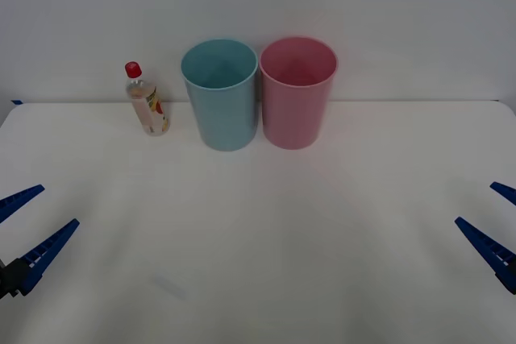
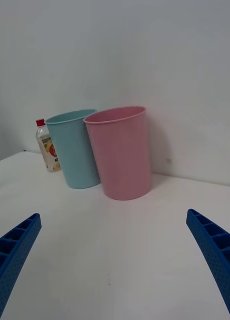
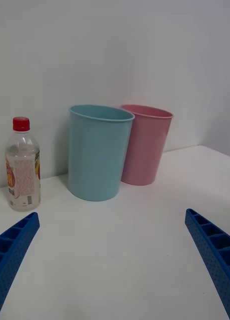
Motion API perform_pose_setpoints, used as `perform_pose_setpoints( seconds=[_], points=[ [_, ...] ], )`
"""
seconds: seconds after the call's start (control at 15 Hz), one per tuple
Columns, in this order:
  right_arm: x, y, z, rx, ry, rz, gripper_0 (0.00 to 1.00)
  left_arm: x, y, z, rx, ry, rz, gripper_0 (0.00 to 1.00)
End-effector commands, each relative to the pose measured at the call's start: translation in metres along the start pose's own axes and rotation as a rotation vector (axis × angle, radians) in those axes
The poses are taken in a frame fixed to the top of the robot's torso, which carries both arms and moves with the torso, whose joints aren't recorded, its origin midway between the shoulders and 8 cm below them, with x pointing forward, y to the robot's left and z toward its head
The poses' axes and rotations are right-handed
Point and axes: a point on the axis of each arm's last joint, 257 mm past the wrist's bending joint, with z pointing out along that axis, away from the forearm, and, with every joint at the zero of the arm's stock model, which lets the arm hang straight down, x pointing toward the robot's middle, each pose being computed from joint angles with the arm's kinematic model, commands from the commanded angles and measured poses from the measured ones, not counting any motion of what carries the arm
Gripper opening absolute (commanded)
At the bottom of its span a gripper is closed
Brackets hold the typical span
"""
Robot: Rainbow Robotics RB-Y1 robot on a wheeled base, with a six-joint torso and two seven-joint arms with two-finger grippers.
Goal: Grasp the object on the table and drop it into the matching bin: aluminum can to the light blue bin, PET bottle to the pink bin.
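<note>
Bottle (image 1: 146,103) upright, far left on bench (image 1: 258,239), just left of blue bin (image 1: 220,96); pink bin (image 1: 297,93) touching it. Left gripper (image 1: 22,227) and right gripper (image 1: 498,227) spread, near edges, well apart from the bottle.

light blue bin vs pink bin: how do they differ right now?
Colour: the light blue bin is pale blue, the pink bin pink. Position: the light blue bin stands to the robot's left of the pink bin. Neighbour: the light blue bin is the one nearer the PET bottle. Shared: same tapered round shape and size, both upright, open-topped, close together at the table's far edge.
</note>
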Motion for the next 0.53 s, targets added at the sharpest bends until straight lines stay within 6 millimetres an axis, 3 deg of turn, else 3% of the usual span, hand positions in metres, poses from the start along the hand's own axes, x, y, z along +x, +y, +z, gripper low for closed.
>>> perform_pose_setpoints(
  seconds=[0.07, 0.53],
  points=[
    [0.0, 0.0, 0.0, 0.0, 0.0, 0.0, 1.0, 0.0, 0.0, 0.0, 0.0, 0.0, 0.0, 1.0],
    [0.0, 0.0, 0.0, 0.0, 0.0, 0.0, 1.0, -0.006, 0.021, -0.01, -0.059, 0.008, 0.014, 1.0]
  ],
)
